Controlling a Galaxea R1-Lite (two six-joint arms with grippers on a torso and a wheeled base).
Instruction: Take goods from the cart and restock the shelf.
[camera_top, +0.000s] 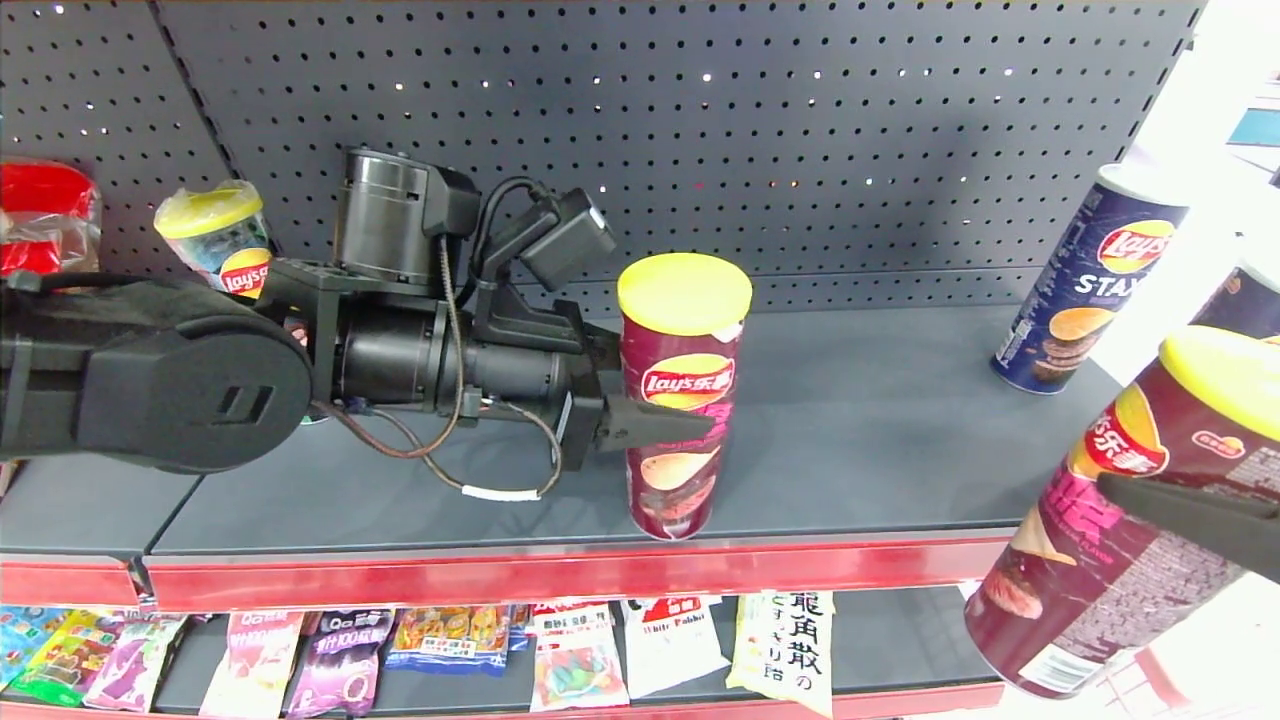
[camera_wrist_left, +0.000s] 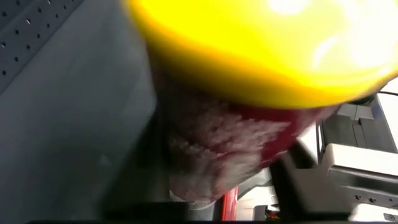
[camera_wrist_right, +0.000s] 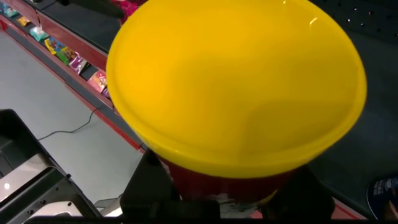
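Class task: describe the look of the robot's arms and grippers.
The left arm is matte black, with a bulky rounded housing bearing two slots, a grey metal cylinder and a boxy black camera. Loose black and brown cables, one banded white, hang beneath. The left gripper and right gripper have black tapered fingers.

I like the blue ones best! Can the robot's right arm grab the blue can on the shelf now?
Probably not yet. The right gripper is shut on a maroon can, so it's full. The shelf around the blue can looks free.
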